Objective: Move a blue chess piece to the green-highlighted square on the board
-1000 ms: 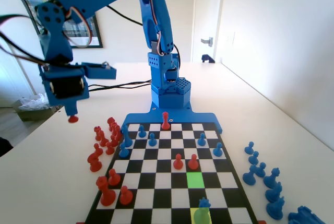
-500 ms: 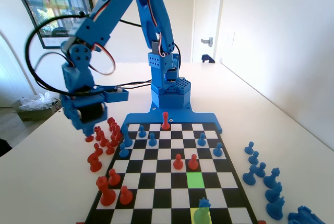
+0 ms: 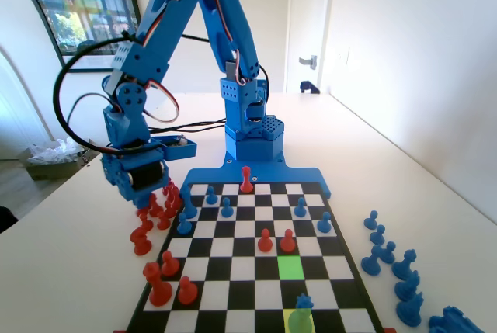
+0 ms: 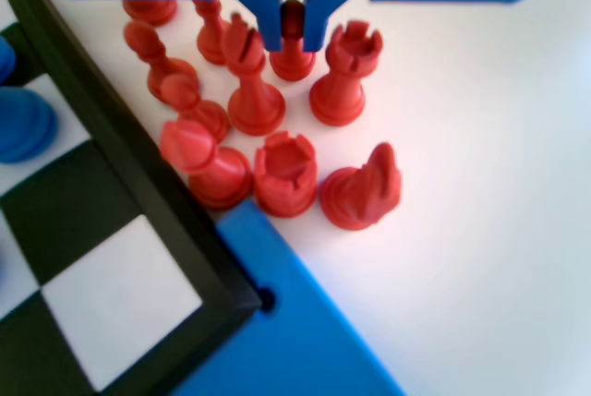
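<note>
Wrist view looks straight down on a cluster of red pieces (image 4: 268, 138) standing on the white counter (image 4: 480, 184) just off the board's (image 4: 138, 174) dark edge. The fingers (image 4: 293, 18) hang at the top of that view, drawn close around the round head of a small red pawn (image 4: 293, 50) that stands between them; whether they actually squeeze it I can't say. From the fixed view the same gripper (image 3: 144, 193) sits low over the red pieces at the picture's left, beside the board. That view also gives what the wrist misses: the blue chess piece (image 3: 304, 303) stands upright, crown upward, on the pale yellow-green square at the near edge. The green-highlighted square (image 3: 291, 267) lies bare, just beyond it.
</note>
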Controlling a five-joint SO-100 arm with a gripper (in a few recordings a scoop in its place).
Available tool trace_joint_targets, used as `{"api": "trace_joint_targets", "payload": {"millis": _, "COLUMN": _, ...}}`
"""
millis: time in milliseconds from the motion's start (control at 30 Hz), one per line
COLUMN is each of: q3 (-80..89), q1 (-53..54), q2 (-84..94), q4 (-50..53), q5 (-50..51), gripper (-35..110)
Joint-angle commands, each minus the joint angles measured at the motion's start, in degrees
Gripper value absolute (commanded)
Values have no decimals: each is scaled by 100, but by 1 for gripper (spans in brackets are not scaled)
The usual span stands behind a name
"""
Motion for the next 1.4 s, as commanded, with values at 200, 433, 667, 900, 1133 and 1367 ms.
{"api": "trace_joint_targets", "payload": {"millis": 200, "q3": -290, "q1": 79, "q2": 79, "q4": 9, "q5": -105, "gripper": 7}}
{"api": "trace_joint_targets", "payload": {"millis": 433, "q3": -220, "q1": 9, "q2": 167, "q4": 9, "q5": -185, "gripper": 12}}
{"api": "trace_joint_targets", "payload": {"millis": 667, "q3": -290, "q1": -97, "q2": 598, "q4": 501, "q5": -18, "gripper": 10}}
{"api": "trace_joint_targets", "payload": {"millis": 900, "q3": -940, "q1": -396, "q2": 1433, "q4": 1951, "q5": 360, "gripper": 8}}
{"api": "trace_joint_targets", "payload": {"millis": 1133, "q3": -1204, "q1": -1274, "q2": 2619, "q4": 3094, "q5": 756, "gripper": 1}}
{"api": "trace_joint_targets", "payload": {"millis": 1367, "q3": -738, "q1": -2663, "q2": 3709, "q4": 3349, "q5": 1134, "gripper": 1}}
